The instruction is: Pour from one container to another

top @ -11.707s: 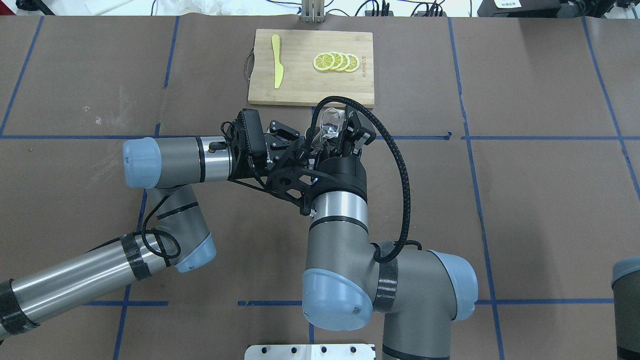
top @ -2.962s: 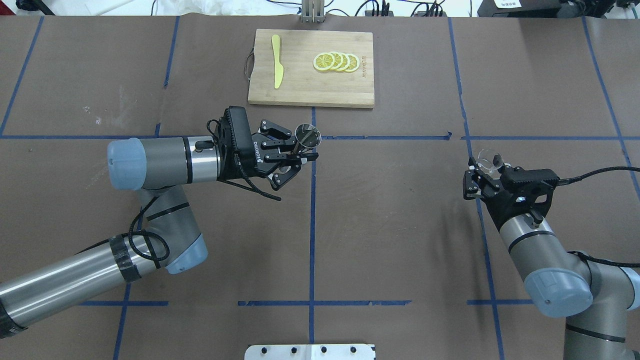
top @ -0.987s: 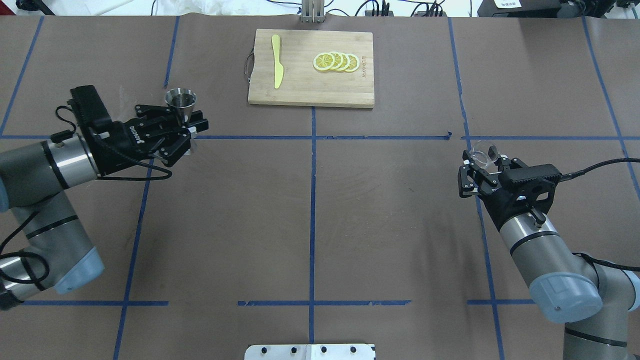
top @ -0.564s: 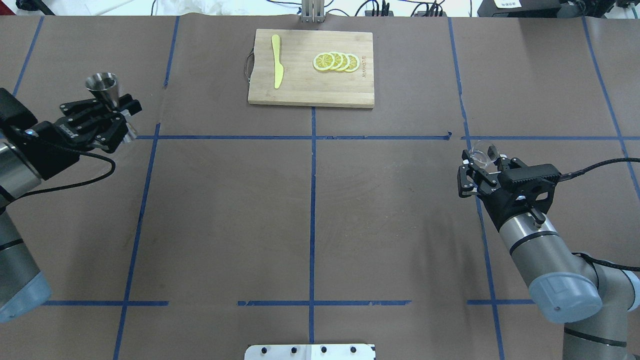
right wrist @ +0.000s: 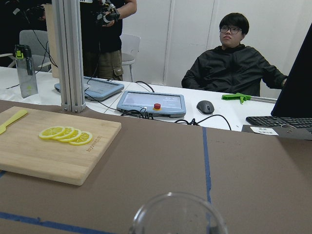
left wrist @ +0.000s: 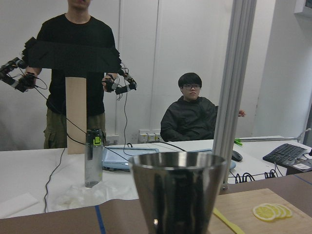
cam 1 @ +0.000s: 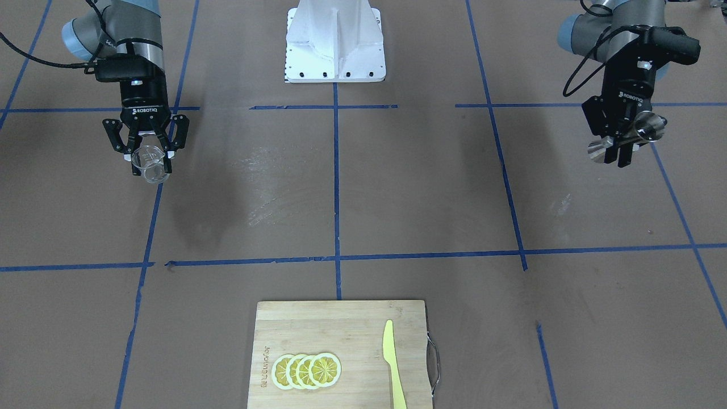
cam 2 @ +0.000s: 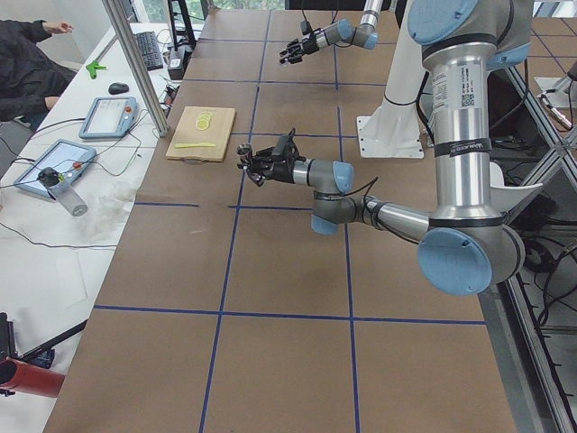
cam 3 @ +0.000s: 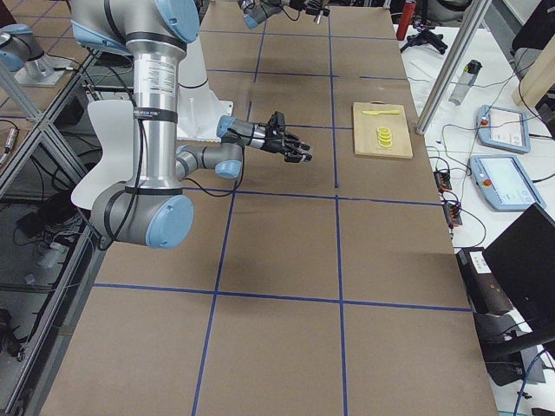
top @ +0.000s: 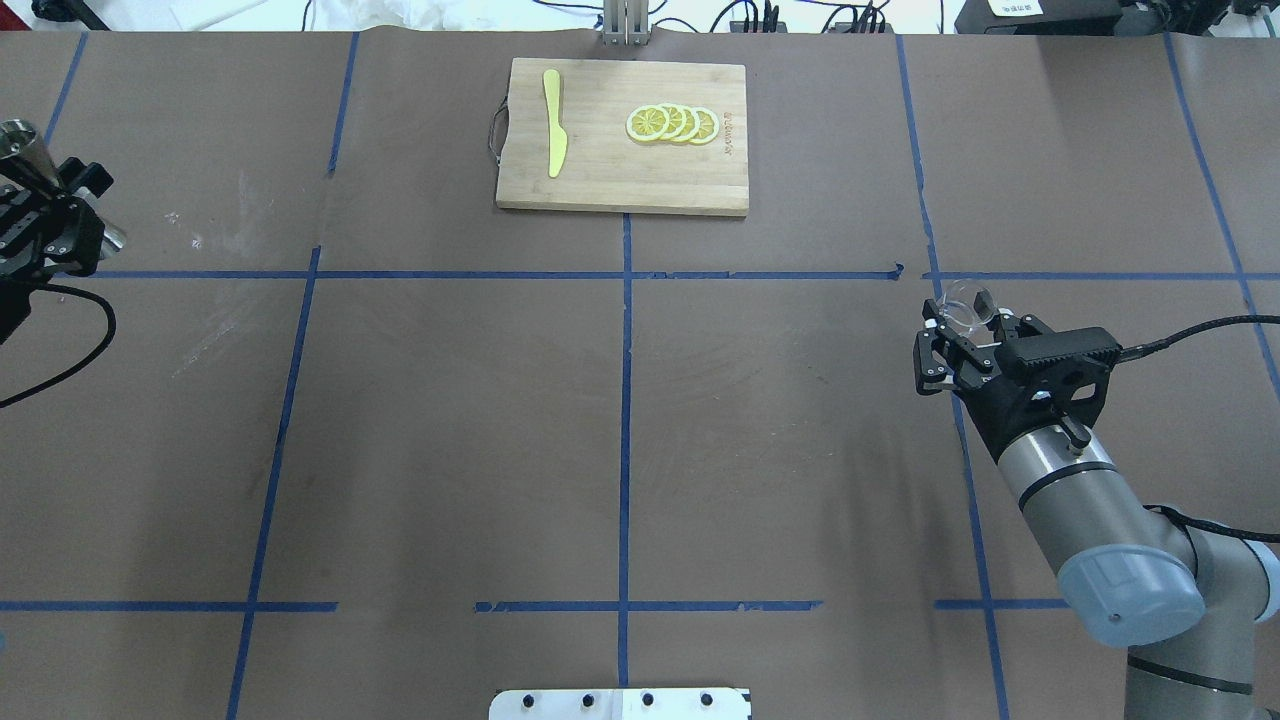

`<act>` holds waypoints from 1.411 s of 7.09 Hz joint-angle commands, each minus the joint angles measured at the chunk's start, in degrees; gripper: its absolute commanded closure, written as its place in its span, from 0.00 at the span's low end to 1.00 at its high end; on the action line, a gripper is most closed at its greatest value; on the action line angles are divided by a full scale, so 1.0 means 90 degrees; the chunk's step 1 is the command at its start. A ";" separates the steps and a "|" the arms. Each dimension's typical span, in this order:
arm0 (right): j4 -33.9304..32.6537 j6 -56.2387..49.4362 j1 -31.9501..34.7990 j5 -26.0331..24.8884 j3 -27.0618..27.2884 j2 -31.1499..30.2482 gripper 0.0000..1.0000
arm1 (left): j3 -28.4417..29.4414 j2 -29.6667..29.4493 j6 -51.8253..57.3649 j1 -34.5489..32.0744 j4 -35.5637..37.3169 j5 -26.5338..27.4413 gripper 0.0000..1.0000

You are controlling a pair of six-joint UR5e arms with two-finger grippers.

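Observation:
The clear glass cup (top: 966, 310) sits between the fingers of my right gripper (top: 962, 330) at the table's right side, low over the brown paper. In the front-facing view the cup (cam 1: 149, 159) shows in the same gripper (cam 1: 151, 168). Only the cup's rim (right wrist: 146, 209) shows in the right wrist view. My left gripper (top: 65, 195) is at the far left edge, shut on the waist of the metal jigger (top: 22, 150). That jigger (cam 1: 647, 126) hangs above the table in the left gripper (cam 1: 622, 145). It shows from the side in the lower middle of the left wrist view.
A wooden cutting board (top: 620, 170) lies at the far middle with lemon slices (top: 672, 123) and a yellow knife (top: 553, 120) on it. The robot's white base (cam 1: 335, 40) stands at the near edge. People stand and sit behind a side table beyond the board.
My left arm has swung far left with the jigger, from the table's middle to its left edge. The right gripper with the glass cup has moved down and away from the table's middle to its right side.

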 commanded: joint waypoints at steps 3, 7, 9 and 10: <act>0.0000 0.0010 0.0000 0.0000 0.0012 0.0000 1.00 | 0.0196 0.0160 0.0026 0.1723 0.0030 0.2864 1.00; 0.0010 0.0020 0.0000 -0.0019 0.0002 0.0000 1.00 | 0.0870 0.0141 -0.0157 0.2312 0.0011 0.2701 1.00; 0.0010 0.0020 0.0000 -0.0019 0.0002 0.0000 1.00 | 0.1046 0.0063 -0.1366 0.2477 0.0001 0.2768 1.00; 0.0010 0.0020 0.0000 -0.0019 0.0002 0.0000 1.00 | 0.1337 -0.0092 -0.1544 0.2517 -0.0009 0.3097 1.00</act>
